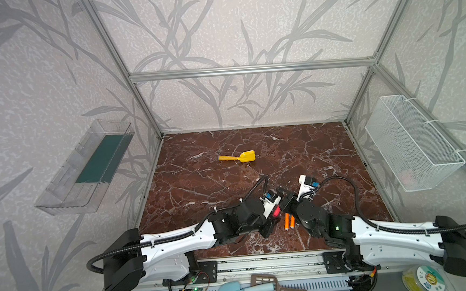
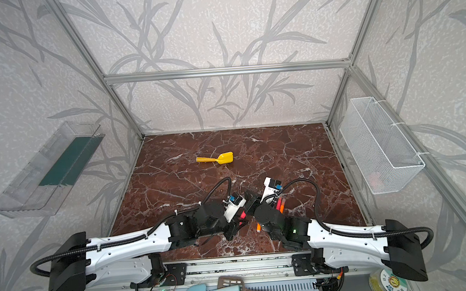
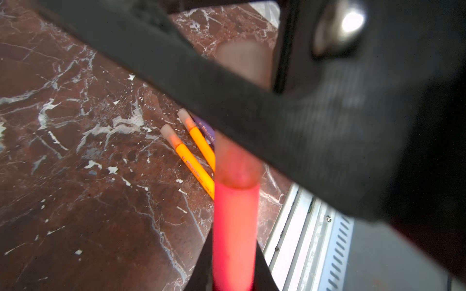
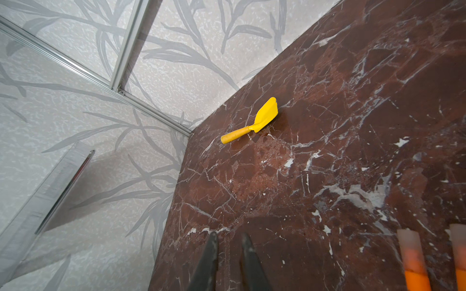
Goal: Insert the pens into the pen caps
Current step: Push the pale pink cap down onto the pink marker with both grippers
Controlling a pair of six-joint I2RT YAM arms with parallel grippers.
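Pen of pink-red colour stands gripped between the closed fingers of the left gripper, near the front middle of the dark red marble surface. In both top views it shows as a bright spot where the two arms meet. A translucent tan pen cap sits over its far end, with the cap's rim overlapping the pen body.

One black finger of the right gripper lies straight across this cap in the left wrist view and hides its middle. The right fingers are drawn nearly together, with only a thin gap and nothing seen in it from the right wrist view. Whether they pinch the cap cannot be told.

Just beside the held pen, two orange pens lie side by side on the surface, each with a tan cap on its tip. A purple pen lies just beyond them, mostly hidden by the finger.

Well apart, toward the back of the surface, a yellow toy shovel lies flat. A clear plastic tray hangs on the left wall and a white wire basket on the right wall.
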